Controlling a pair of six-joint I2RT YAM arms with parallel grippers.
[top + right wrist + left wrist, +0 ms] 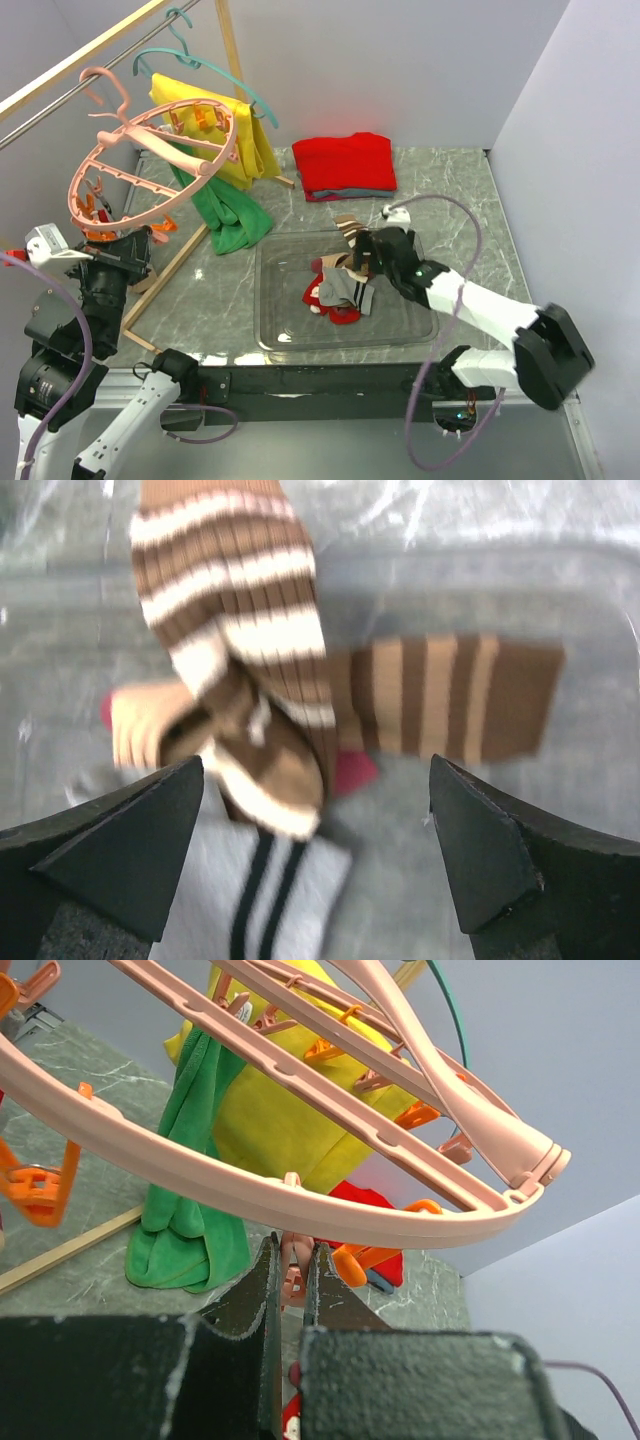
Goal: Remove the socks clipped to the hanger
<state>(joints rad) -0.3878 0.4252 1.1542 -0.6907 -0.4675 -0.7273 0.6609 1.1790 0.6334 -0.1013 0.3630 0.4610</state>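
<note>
Your pink plastic hanger (250, 1192) is a big ring. It hangs tilted from the rail (60, 82) at the back left, with long flat spokes running across it. Your left gripper (292, 1255) pinches a small pink clip (291, 1278) under the rim. Your right gripper (315, 768) is spread wide above the ribbed, stripy socks (340, 295), which are heaped in the clear tray (275, 335). That close view is blurry.

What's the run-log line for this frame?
left gripper: shut on clip under hanger ring | right gripper: open above socks in tray
</note>
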